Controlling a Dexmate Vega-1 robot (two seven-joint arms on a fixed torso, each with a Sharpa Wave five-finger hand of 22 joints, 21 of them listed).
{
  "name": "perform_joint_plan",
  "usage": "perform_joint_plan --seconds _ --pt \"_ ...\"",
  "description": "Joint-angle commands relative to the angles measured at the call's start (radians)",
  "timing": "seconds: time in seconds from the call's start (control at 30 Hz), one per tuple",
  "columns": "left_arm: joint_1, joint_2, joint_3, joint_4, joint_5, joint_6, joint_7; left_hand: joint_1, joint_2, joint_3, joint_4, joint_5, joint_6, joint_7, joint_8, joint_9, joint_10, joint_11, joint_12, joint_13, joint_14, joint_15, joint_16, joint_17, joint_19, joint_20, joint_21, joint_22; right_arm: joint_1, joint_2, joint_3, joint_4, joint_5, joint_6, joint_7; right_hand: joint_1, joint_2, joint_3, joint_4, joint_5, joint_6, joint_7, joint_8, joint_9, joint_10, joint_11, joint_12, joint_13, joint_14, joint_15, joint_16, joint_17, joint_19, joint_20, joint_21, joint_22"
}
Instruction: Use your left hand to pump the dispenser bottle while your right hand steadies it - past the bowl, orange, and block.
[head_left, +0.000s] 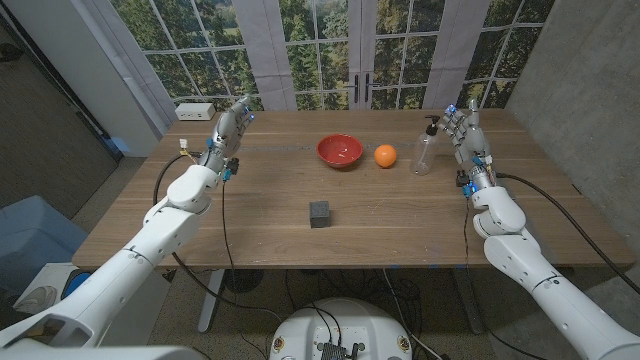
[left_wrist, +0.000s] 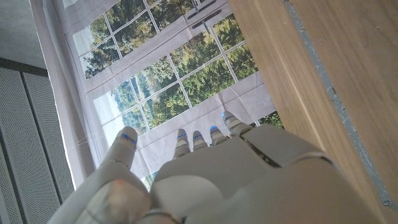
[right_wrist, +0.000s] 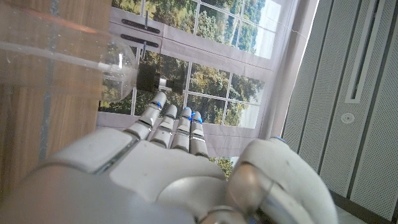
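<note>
A clear dispenser bottle (head_left: 425, 150) with a black pump top stands upright at the table's far right, beside an orange (head_left: 385, 155). My right hand (head_left: 462, 130) is raised just to the bottle's right with fingers extended, close to it but apart. The right wrist view has the bottle (right_wrist: 68, 59) large and blurred beside my right hand (right_wrist: 174, 162), nothing in the hand. My left hand (head_left: 230, 128) is raised over the far left of the table, open and holding nothing; the left wrist view shows its fingers (left_wrist: 199, 140) pointing toward the windows.
A red bowl (head_left: 339, 151) sits at the far middle, left of the orange. A small dark block (head_left: 320, 213) lies near the table's centre. A white box (head_left: 195, 111) stands at the far left corner. Windows and curtains are behind the wooden table (head_left: 260, 220).
</note>
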Motion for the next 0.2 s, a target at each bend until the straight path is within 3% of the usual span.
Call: perform_joint_plan --seconds 0.03,0.1,0.13,0.2 --pt "-0.028 -0.053 0.0 0.118 -0.079 -0.064 -0.083 0.023 0.143 0.064 0.096 0.016 0.02 0.025 0.007 0.003 0.021 0.011 0.006 0.0 0.013 -0.033 0.005 -0.002 0.01 -0.018 0.006 0.003 -0.03 0.067 0.026 0.01 0.086 0.07 0.041 -0.033 0.072 0.055 0.01 0.004 0.021 -0.018 -0.001 0.0 -0.002 -0.016 0.001 -0.02 -0.009 -0.031 0.007 -0.027 -0.001 -0.038 -0.025 0.004" --pt "-0.025 -0.066 -0.004 0.137 -0.092 -0.083 -0.088 0.033 0.144 0.081 0.104 0.016 0.025 0.031 0.007 0.002 0.026 0.015 0.006 0.0 0.017 -0.035 0.004 -0.005 0.016 -0.03 0.006 0.002 -0.026 0.076 0.029 0.031 0.161 0.07 0.12 -0.034 0.078 0.093 0.01 0.009 0.023 -0.025 -0.001 0.0 0.003 -0.022 0.003 -0.028 -0.006 -0.041 0.009 -0.038 0.005 -0.055 -0.032 0.004" --pt "-0.019 -0.067 -0.007 0.138 -0.101 -0.08 -0.086 0.038 0.144 0.09 0.106 0.016 0.027 0.032 0.007 0.002 0.027 0.016 0.006 0.0 0.018 -0.037 0.003 -0.006 0.019 -0.036 0.006 0.001 -0.022 0.092 0.027 0.043 0.161 0.08 0.114 -0.034 0.079 0.113 0.01 0.012 0.023 -0.028 -0.002 0.0 0.003 -0.024 0.003 -0.031 -0.005 -0.044 0.01 -0.043 0.008 -0.061 -0.036 0.005" --pt "-0.009 -0.06 -0.011 0.135 -0.095 -0.074 -0.069 0.044 0.143 0.099 0.109 0.015 0.027 0.031 0.006 0.002 0.028 0.014 0.005 0.0 0.019 -0.041 0.002 -0.006 0.024 -0.044 0.007 0.001 -0.02 0.107 0.023 0.06 0.178 0.085 0.135 -0.034 0.079 0.124 0.01 0.014 0.025 -0.028 -0.002 0.0 0.004 -0.024 0.003 -0.033 -0.004 -0.044 0.011 -0.046 0.01 -0.063 -0.037 0.005"
